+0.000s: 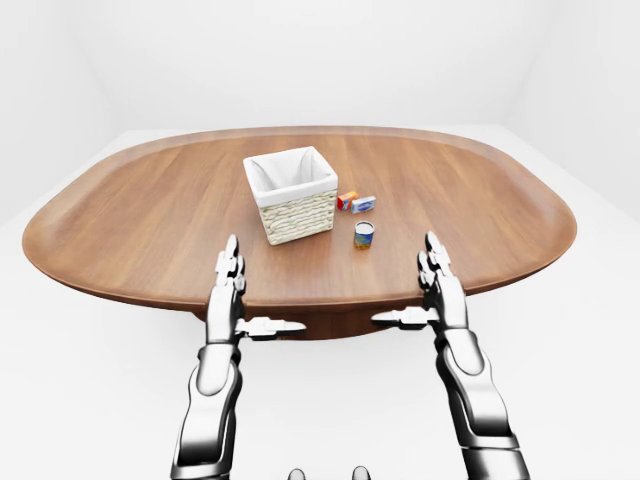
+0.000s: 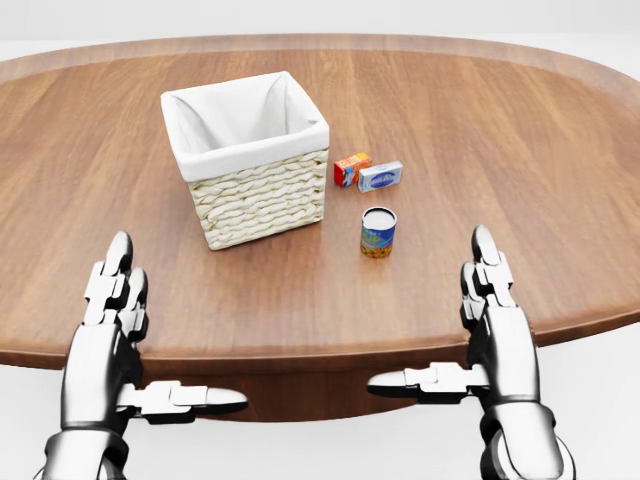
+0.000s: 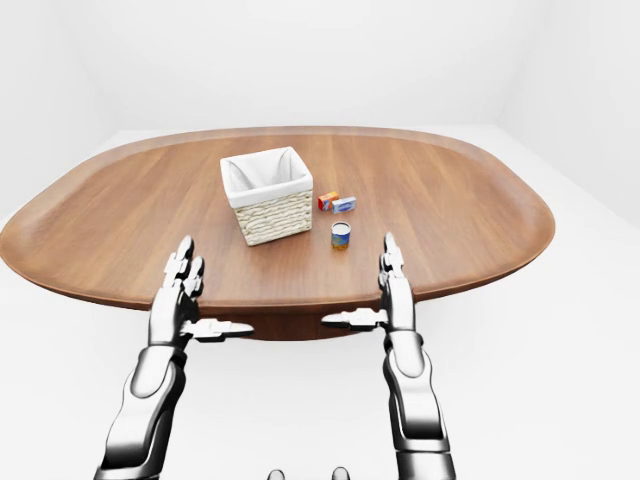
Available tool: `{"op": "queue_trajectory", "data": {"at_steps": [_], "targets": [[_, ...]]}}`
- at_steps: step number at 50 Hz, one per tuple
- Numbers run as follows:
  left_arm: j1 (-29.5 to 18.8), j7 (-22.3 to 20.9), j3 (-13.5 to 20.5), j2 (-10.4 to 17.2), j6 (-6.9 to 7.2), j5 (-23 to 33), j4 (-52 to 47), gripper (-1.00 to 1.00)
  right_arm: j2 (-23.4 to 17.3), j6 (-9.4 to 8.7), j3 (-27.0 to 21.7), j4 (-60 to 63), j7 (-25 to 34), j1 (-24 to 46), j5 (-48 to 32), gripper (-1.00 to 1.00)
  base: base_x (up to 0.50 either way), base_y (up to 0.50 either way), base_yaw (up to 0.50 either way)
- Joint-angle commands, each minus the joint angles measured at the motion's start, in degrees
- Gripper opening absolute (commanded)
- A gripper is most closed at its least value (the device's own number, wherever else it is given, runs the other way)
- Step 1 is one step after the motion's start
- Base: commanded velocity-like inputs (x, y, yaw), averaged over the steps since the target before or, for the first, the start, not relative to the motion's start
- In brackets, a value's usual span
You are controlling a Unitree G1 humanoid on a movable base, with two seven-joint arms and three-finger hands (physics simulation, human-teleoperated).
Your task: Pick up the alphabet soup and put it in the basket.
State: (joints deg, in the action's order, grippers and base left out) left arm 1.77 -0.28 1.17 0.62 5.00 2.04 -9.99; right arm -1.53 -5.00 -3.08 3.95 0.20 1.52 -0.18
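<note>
Overall, a large oval wooden table (image 2: 520, 150) filled most of the head view, set on a plain white floor (image 1: 600, 330) that showed best in the eye views. Toward the upper left of the head view stood a woven basket (image 2: 262, 195) with a white cloth lining (image 2: 235, 120), upright and open at the top. Both of the robot's arms reached in from the bottom edge of the head view, well apart from each other. The left hand (image 2: 105, 335) lay at the lower left over the near table edge, its fingers extended and spread, its thumb pointing inward, holding nothing. The right hand (image 2: 495, 330) mirrored it at the lower right, fingers likewise straight and unclenched, thumb pointing inward, also holding nothing. The soup can (image 2: 378, 232) stood upright on the table just to the right of the basket and slightly lower in the head view, apart from both hands and nearer the right one. Above the can, close to the basket's right side, lay a small blue and white box (image 2: 381, 176) and, touching or just beside it on its left, a smaller orange box (image 2: 351, 168).
</note>
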Motion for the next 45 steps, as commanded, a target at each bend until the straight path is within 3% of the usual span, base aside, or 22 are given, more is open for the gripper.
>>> {"op": "queue_trajectory", "data": {"at_steps": [1,7,17,25,27,28,30,31,33,36,38,40,43,45], "targets": [[-0.6,0.2,-0.1,0.0,0.00,-0.4,-19.4,1.00,-1.0,0.00,-0.4,21.0,-0.5,2.8,1.5,1.00,0.00,0.00,0.00],[-5.0,0.0,1.5,0.9,0.00,-0.4,-33.5,1.00,-0.9,0.00,-3.2,33.3,-2.2,7.6,4.3,1.00,0.00,0.00,0.00],[-13.0,0.2,4.1,2.7,0.00,-1.2,-46.1,1.00,-1.7,0.00,-2.2,39.2,-2.4,9.2,5.1,1.00,0.00,0.00,0.00],[-22.4,4.1,5.4,7.5,0.00,-6.6,-50.0,1.00,-2.9,0.00,-3.0,45.3,-3.0,13.3,6.3,1.00,0.00,0.00,0.00],[-24.7,8.2,6.7,10.4,0.00,-12.5,-50.0,1.00,-3.0,0.00,-4.0,46.7,-3.1,14.7,7.1,1.00,0.00,0.00,0.00],[-26.7,12.2,8.1,13.0,0.00,-18.0,-50.0,1.00,-3.4,0.00,-4.3,48.3,-3.5,16.1,7.3,1.00,0.00,0.00,0.00],[-29.2,24.5,10.8,20.2,0.00,-35.1,-50.0,1.00,-3.4,0.00,-5.4,50.4,-4.1,18.3,8.5,1.00,0.00,0.00,0.00],[-30.6,30.3,12.7,24.6,0.00,-46.3,-50.0,1.00,-3.8,0.00,-5.6,51.5,-4.4,19.5,8.9,1.00,0.00,0.00,0.00],[-32.1,30.3,15.0,32.8,0.00,-64.3,-50.0,1.00,-4.0,0.00,-6.4,53.2,-5.0,21.4,9.8,1.00,0.00,0.00,0.00],[-35.2,30.3,18.6,41.0,0.00,-80.9,-50.0,1.00,-4.5,0.00,-8.7,55.8,-6.1,26.2,11.9,1.00,0.00,0.00,0.00],[-36.4,30.3,20.2,44.4,0.00,-87.2,-50.0,1.00,-5.1,0.00,-9.8,56.0,-7.4,28.3,13.9,1.00,0.00,0.00,0.00],[-36.5,30.3,20.6,46.5,0.00,-89.8,-50.0,1.00,-6.0,0.00,-10.7,56.0,-9.4,29.1,16.9,1.00,0.00,0.00,0.00],[-35.7,30.3,20.3,47.0,0.00,-88.9,-50.0,1.00,-7.4,0.00,-11.3,56.0,-13.4,29.9,22.0,1.00,0.00,0.00,0.00],[-34.6,30.3,19.2,45.8,0.00,-85.6,-50.0,1.00,-8.9,0.00,-10.8,56.0,-16.6,30.0,25.8,1.00,0.00,0.00,0.00]]}}
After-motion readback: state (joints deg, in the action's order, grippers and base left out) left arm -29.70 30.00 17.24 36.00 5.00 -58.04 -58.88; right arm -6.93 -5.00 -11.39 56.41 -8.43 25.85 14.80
